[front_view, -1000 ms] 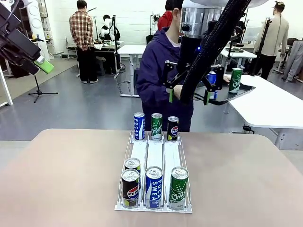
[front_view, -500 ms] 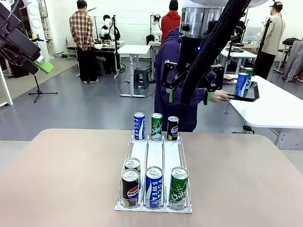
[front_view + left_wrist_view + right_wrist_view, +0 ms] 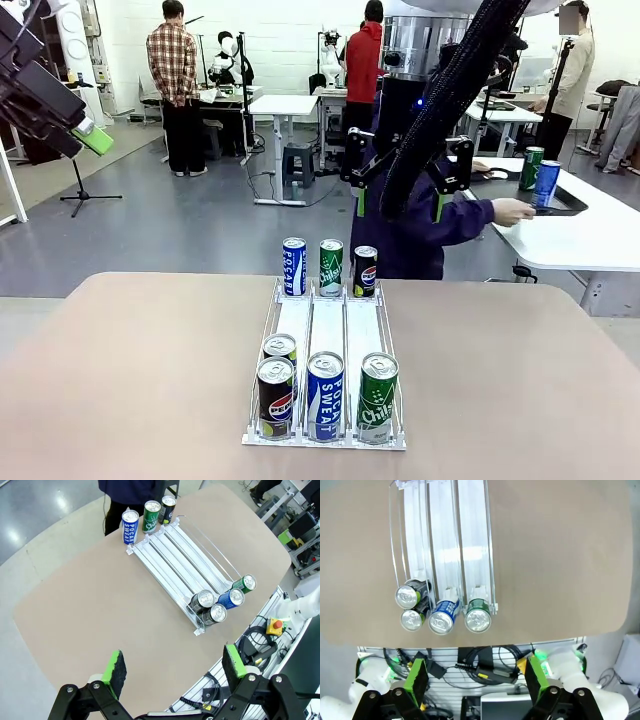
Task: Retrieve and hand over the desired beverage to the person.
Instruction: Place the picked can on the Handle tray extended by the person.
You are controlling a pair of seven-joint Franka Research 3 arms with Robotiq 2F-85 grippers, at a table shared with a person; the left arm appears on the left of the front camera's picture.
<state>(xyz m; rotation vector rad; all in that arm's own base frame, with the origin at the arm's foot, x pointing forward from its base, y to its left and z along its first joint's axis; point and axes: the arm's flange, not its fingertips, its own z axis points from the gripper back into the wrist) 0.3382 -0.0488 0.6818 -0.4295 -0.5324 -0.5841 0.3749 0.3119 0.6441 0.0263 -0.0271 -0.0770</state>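
Observation:
A clear three-lane rack (image 3: 327,330) lies on the tan table. Its near end holds a black Pepsi can (image 3: 275,398) with another can (image 3: 280,349) behind it, a blue Pocari Sweat can (image 3: 325,395) and a green can (image 3: 377,397). Three more cans (image 3: 331,267) stand upright at its far end. My right gripper (image 3: 398,203) hangs open high above the far cans; in its own view it is an open right gripper (image 3: 476,676) over the near cans (image 3: 442,621). My left gripper (image 3: 174,665) is open, high off to the left. The person (image 3: 420,240) leans right, hand (image 3: 513,211) at a side table.
A black tray (image 3: 560,205) with a blue and a green can rests on the white side table (image 3: 590,240) at the right. Bare tabletop (image 3: 130,370) lies on both sides of the rack. Other people stand farther back in the room.
The person has turned and moved right, carrying the black tray with two cans over to the white side table. Both arms and the cans in the rack stay still.

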